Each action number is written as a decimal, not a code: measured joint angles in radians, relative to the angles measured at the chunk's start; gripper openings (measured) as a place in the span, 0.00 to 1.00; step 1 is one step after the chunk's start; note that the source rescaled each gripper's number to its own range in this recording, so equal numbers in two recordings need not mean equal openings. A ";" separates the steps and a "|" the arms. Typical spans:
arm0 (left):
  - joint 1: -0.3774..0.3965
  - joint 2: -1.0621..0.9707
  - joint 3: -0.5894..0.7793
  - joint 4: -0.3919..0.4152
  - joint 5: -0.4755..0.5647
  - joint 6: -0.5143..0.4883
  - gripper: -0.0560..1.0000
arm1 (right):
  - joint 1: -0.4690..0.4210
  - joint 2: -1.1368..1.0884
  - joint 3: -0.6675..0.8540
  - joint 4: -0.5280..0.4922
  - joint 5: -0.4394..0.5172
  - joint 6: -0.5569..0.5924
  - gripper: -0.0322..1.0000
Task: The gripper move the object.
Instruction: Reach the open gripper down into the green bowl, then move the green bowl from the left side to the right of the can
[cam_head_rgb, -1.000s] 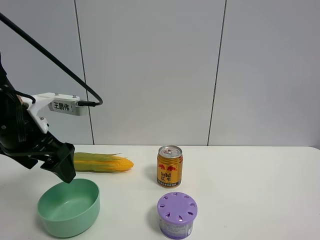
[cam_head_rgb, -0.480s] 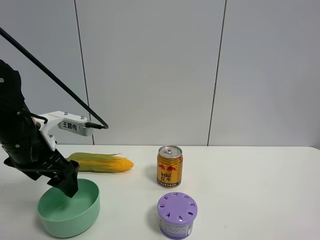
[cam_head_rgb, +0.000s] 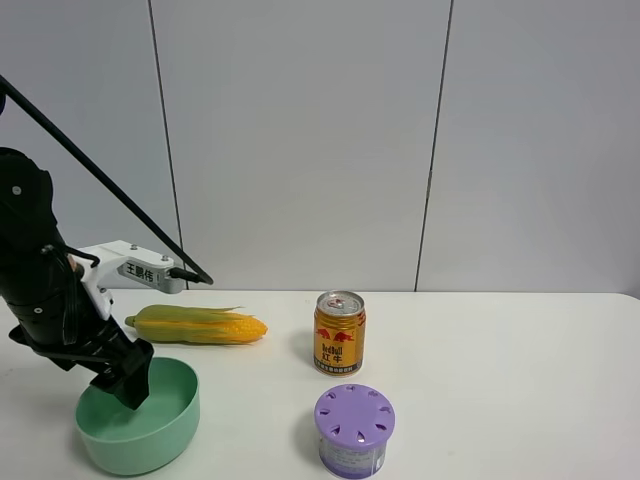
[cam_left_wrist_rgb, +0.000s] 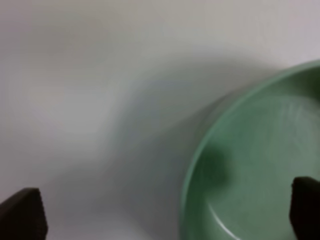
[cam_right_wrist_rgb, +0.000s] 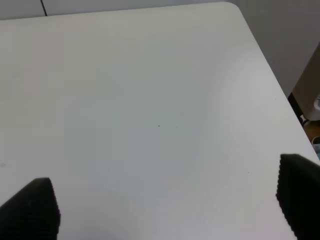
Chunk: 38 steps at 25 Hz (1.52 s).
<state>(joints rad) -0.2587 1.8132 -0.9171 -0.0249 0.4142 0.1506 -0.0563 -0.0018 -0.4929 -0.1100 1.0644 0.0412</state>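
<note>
- The left gripper (cam_head_rgb: 128, 380) is open. Its two black fingers (cam_left_wrist_rgb: 22, 215) are spread wide apart and hold nothing.
- It has just come down. Two seconds ago it hung above the back edge of the bowl (cam_head_rgb: 160, 440); now its tip dips inside the bowl.
- In the left wrist view one finger sits over the green inside of the bowl and the other sits over the white table. The rim runs between them, so the jaws stand on both sides of the bowl's wall.
- I cannot tell if a finger touches the bowl yet.
- The arm has also moved down in the high view, and its white box (cam_head_rgb: 140, 268) is lower than before.
- The bowl has not moved. It sits on the table (cam_head_rgb: 500, 350) in the lower left of the high view.
- The corn (cam_head_rgb: 200, 326) lies just behind the bowl. The can (cam_head_rgb: 339, 333) and the purple-lidded tub (cam_head_rgb: 354, 430) stand near the middle, well apart from the bowl. None of them has moved.
- The right gripper (cam_right_wrist_rgb: 165, 205) is open too, over bare table, and it is out of the high view.
- I think the reach is nearly done. The next job looks like a squeeze on the rim, then a lift.
</note>
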 joint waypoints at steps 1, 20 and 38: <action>0.000 0.003 0.000 0.002 -0.004 0.000 1.00 | 0.000 0.000 0.000 0.000 0.000 0.000 1.00; 0.000 0.074 0.000 0.006 -0.017 0.000 1.00 | 0.000 0.000 0.000 0.000 0.000 0.000 1.00; 0.000 0.074 -0.003 -0.004 0.035 -0.011 0.06 | 0.000 0.000 0.000 0.000 0.000 0.000 1.00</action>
<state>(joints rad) -0.2587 1.8875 -0.9204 -0.0291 0.4492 0.1395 -0.0563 -0.0018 -0.4929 -0.1100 1.0644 0.0412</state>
